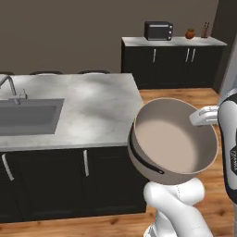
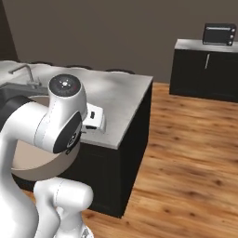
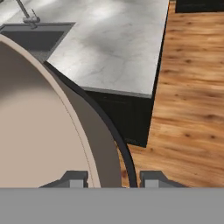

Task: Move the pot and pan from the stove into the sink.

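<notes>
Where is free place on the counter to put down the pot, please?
The marble counter is bare from the sink to its right end. The sink basin looks empty too; only the faucet stands behind it. The gripper carries the pot beyond the counter's right end.

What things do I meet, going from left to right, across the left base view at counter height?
Faucet → sink → bare marble counter → pot, held up off the counter's right end → gripper on the pot's rim.
</notes>
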